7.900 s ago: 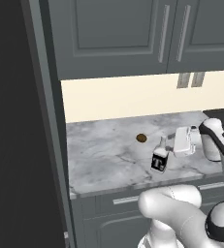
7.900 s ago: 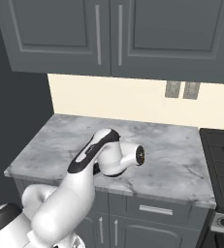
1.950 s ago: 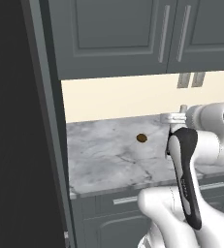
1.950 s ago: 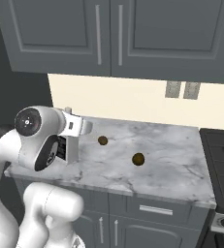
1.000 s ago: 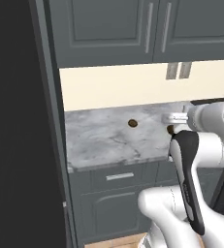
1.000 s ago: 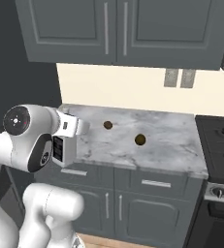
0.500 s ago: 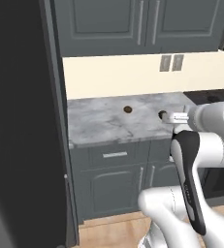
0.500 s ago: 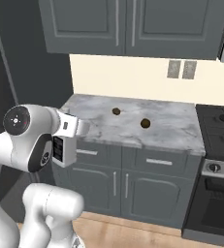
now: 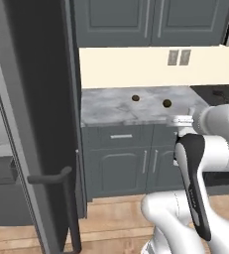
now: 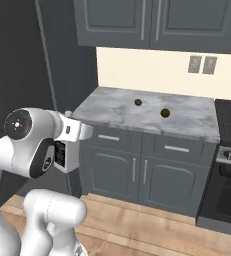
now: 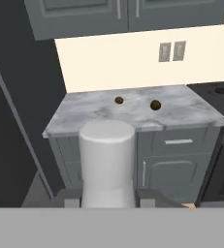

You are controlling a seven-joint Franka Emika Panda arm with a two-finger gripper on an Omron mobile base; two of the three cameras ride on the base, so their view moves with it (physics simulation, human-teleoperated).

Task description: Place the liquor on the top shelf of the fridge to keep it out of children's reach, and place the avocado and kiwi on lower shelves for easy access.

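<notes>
Marble counter (image 10: 187,117), grey cabinets (image 10: 152,172) (panelled), wood floor (image 10: 152,235).

No lettering, brand name, number or sign can be read anywhere. The black label (image 10: 60,153) on the liquor (image 10: 67,150), seen in the right base view at about nine o'clock from the picture's middle, carries small pale marks too blurred to make out. The twin wall plates (image 10: 202,64) at about one o'clock above the marble counter (image 10: 187,122) are blank, and the grey cabinet fronts (image 10: 137,20) bear nothing.
</notes>
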